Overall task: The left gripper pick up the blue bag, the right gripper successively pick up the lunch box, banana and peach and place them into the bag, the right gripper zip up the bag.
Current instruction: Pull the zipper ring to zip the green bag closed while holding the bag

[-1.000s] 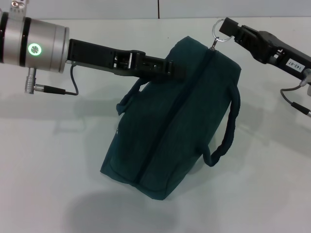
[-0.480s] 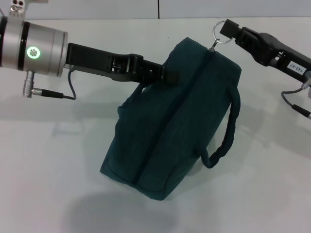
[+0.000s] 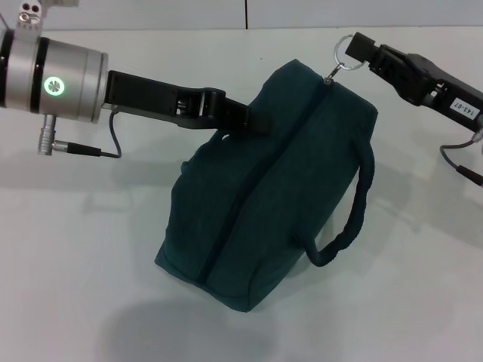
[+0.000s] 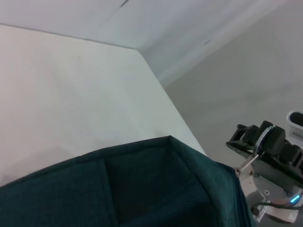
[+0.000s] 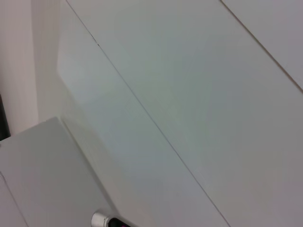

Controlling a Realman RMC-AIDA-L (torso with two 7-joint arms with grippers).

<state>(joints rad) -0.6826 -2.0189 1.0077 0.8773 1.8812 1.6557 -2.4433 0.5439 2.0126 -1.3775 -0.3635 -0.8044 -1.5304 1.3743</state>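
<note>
Now my right gripper pinches the zipper ring at one o'clock of the blue bag; left gripper clamps its ten-o'clock flank. Zip looks closed. Risk: ring slipping, bag toppling on the worktop.

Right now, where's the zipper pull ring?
Head view: the zipper pull ring is at the blue bag's far top corner, pinched by the right gripper on the right.

The blue bag stands tilted on the white table, zipped shut. The left gripper clamps its upper-left side — the right gripper pinches the ring pull.
</note>
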